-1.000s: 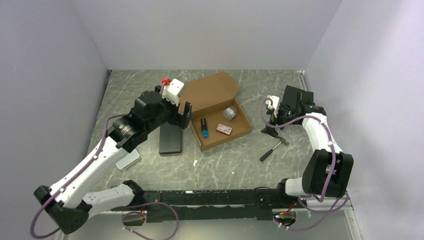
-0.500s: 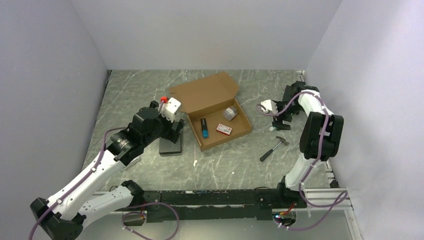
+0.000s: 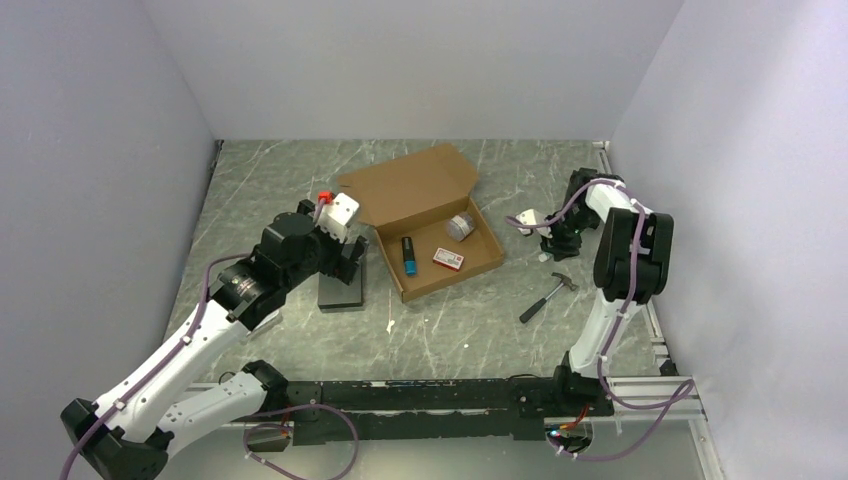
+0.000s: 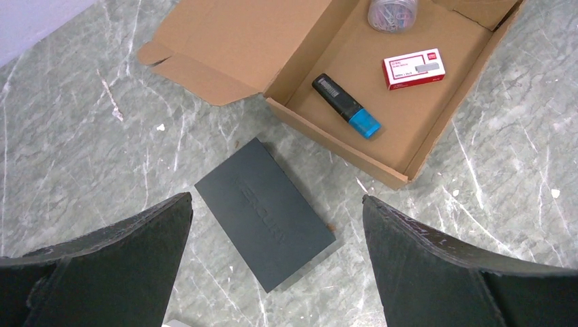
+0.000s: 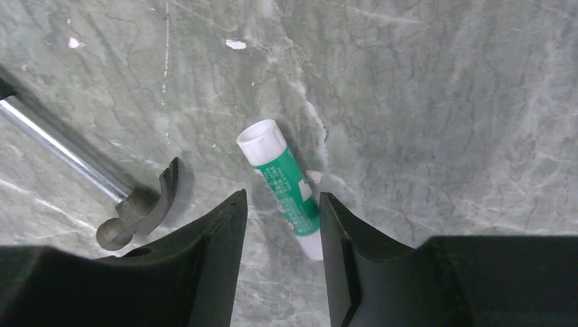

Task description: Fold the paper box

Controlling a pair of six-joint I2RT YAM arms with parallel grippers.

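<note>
The plain brown corrugated cardboard box (image 3: 415,185) lies open in the middle of the grey marbled bench (image 3: 290,180), lid laid back. The right claw (image 5: 282,204) stands half-spread astride a green-and-white glue stick (image 5: 278,180), one finger touching it, a gap at the other, not pinching yet. Best to centre the stick before squeezing, or it may roll. The left claw (image 4: 276,201) hangs spread wide above a flat black rectangular block (image 4: 264,212)
</note>
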